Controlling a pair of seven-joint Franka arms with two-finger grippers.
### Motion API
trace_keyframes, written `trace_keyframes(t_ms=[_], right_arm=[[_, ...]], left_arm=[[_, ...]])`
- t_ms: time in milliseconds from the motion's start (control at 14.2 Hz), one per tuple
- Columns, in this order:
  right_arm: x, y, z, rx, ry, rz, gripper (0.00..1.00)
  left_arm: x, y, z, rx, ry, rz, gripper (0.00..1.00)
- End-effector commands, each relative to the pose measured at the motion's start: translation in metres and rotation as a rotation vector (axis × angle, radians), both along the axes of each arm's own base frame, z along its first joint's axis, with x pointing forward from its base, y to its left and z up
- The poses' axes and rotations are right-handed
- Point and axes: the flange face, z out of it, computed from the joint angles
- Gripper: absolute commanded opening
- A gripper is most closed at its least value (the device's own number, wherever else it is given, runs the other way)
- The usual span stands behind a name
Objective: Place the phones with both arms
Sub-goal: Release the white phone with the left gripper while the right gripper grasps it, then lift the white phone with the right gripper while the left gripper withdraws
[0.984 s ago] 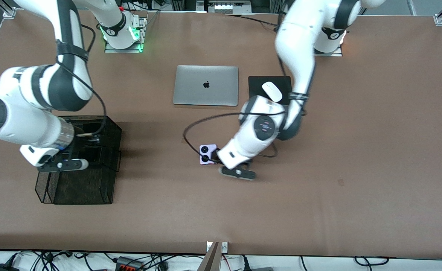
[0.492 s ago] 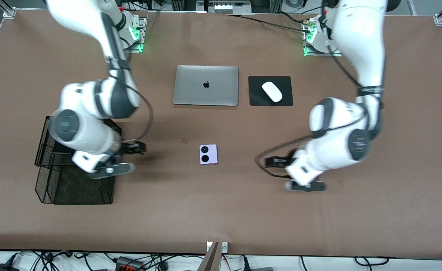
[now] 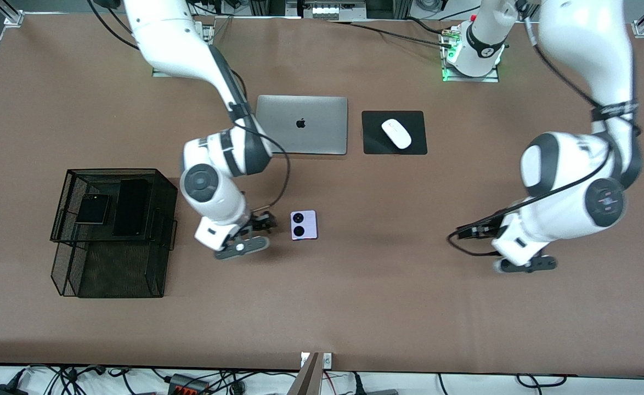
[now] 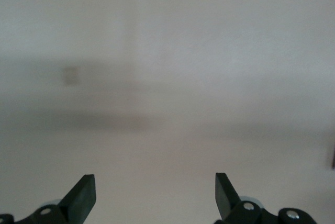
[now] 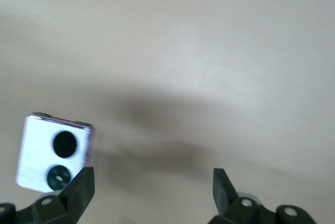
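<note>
A: Nearest item?

B: Left gripper (image 3: 522, 265), fingers spread, empty, over bare brown table (image 3: 410, 307) toward the left arm's end; still moving.

A: Next?

B: Right gripper (image 3: 243, 245), fingers spread, empty. Small lavender-white square flip phone with two round black lenses (image 3: 303, 225) lies flat just beside it, toward the table's middle; the right arm is much closer.

A: Stored?

B: Black wire-mesh basket (image 3: 67, 189), holding the small square black flip phone (image 3: 92, 209) beside the long black slab phone (image 3: 130, 207).

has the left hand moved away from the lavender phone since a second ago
Yes. The left hand was beside the lavender phone, which stayed put nearer the front camera than the laptop; it now hangs open over bare table toward the left arm's end.
</note>
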Motion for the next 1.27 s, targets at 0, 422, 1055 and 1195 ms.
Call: trace_keyframes(t_ms=[0, 422, 1055, 1195], right_arm=[[-0.010, 0.049, -0.019, 0.012, -0.024, -0.023, 1.00], [-0.028, 0.093, -0.049, -0.016, -0.049, -0.089, 1.00], [-0.038, 0.110, -0.065, 0.020, -0.051, -0.181, 1.00], [-0.038, 0.110, -0.067, 0.025, -0.055, -0.182, 1.00]], left_arm=[[-0.032, 0.047, 0.059, 0.029, 0.025, 0.012, 1.00], [-0.056, 0.123, 0.146, 0.072, -0.099, 0.084, 1.00], [-0.112, 0.094, 0.177, 0.208, -0.007, -0.135, 1.00], [-0.117, 0.095, 0.176, 0.200, 0.028, -0.162, 1.00]])
